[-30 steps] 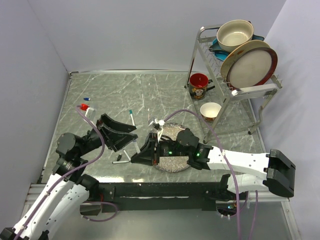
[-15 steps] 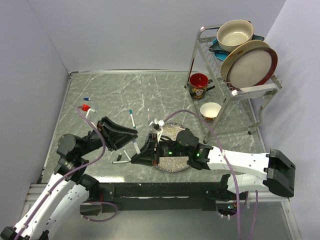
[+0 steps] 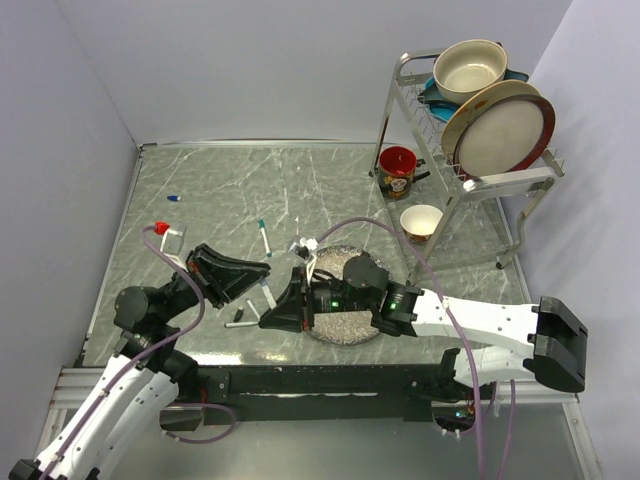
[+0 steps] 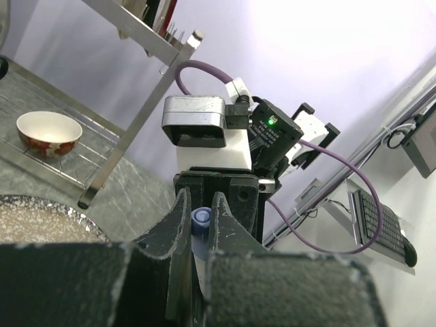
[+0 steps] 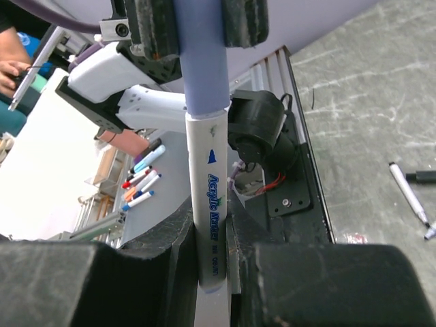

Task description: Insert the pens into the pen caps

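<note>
A white-barrelled pen (image 5: 210, 197) marked "Acrylic Marker" stands between my two grippers, and my right gripper (image 5: 212, 228) is shut on its barrel. A pale blue pen cap (image 5: 201, 65) sits on its upper end. My left gripper (image 4: 200, 204) is shut on that cap (image 4: 200, 219), its fingers pressed against both sides. In the top view the grippers meet tip to tip left of the plate, left gripper (image 3: 260, 270) above right gripper (image 3: 282, 303). A teal-tipped pen (image 3: 263, 237) lies further back. Another pen (image 3: 240, 323) and a black cap (image 3: 238, 315) lie near the front.
A speckled plate (image 3: 352, 330) lies under the right arm. A dish rack (image 3: 470, 150) with plates and a bowl stands at the back right, with a red mug (image 3: 398, 170) and a small bowl (image 3: 421, 220) beside it. A small blue piece (image 3: 174, 198) lies at the far left.
The left gripper's jaws have closed from wide open onto the blue cap. The left arm has shifted slightly toward the front. The right gripper has kept its hold on the pen.
</note>
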Motion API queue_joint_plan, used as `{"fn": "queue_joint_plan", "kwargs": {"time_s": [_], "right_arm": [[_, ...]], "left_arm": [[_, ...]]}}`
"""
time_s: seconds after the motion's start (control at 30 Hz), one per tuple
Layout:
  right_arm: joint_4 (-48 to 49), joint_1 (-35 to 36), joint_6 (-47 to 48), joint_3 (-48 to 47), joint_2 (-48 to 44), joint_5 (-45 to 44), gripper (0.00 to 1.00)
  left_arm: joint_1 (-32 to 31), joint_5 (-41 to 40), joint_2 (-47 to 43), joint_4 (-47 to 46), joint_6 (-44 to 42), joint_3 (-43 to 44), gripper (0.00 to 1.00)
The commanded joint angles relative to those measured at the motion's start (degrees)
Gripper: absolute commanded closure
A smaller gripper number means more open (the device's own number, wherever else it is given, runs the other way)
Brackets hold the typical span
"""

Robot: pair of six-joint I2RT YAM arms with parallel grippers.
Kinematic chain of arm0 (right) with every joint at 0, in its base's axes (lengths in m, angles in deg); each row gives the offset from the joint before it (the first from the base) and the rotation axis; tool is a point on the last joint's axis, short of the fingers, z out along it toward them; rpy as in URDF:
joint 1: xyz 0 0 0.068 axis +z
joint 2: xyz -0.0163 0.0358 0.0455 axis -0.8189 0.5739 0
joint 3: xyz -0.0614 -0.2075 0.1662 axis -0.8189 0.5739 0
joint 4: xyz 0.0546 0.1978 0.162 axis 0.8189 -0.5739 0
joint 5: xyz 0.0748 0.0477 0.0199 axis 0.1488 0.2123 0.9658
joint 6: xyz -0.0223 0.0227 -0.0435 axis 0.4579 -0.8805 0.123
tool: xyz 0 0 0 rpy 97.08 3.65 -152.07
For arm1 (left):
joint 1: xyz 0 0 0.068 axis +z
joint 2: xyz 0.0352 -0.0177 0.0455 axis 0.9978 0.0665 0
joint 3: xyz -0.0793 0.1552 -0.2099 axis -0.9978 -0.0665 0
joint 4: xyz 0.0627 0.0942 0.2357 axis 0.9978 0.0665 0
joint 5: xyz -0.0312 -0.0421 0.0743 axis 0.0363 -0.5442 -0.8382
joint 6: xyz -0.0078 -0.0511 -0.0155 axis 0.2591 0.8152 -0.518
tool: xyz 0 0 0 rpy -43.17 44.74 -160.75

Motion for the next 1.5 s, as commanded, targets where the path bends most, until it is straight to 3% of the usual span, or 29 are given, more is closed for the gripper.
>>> {"fn": "queue_joint_plan", "kwargs": {"time_s": [0.0,0.2,0.37,0.6,0.8,1.1,1.33,1.47], "right_arm": [[4.50,-1.77,1.64,-10.13,-1.20,-6.41,1.00],[1.50,-3.70,4.11,-15.66,0.20,-7.74,1.00],[5.71,-7.57,0.51,-16.82,1.09,-2.47,1.00],[8.00,-9.68,-1.25,-20.33,3.63,1.57,1.00],[7.39,-9.77,-0.47,-22.62,4.86,-0.17,1.00],[1.50,-10.64,4.99,-27.98,5.13,-3.96,1.00],[-0.95,-10.56,6.39,-31.93,8.03,-3.61,1.00],[-0.60,-11.00,6.30,-34.38,10.04,-2.47,1.00]], "left_arm": [[-0.72,7.55,-0.08,-1.16,4.23,-3.17,0.99],[-0.72,7.37,0.44,-6.26,8.01,-7.57,0.99],[-0.81,9.31,-2.01,-5.57,8.10,-9.42,0.99],[-1.24,9.49,-2.89,-15.84,15.04,-13.90,0.99],[-2.21,7.11,-4.56,-13.39,14.61,-15.75,0.99],[-3.44,5.18,-5.53,0.67,8.02,-13.55,0.99],[-6.33,3.94,-3.16,-8.26,12.49,-16.98,0.99],[-8.62,1.66,-2.73,-7.14,11.10,-16.63,0.99]]}}
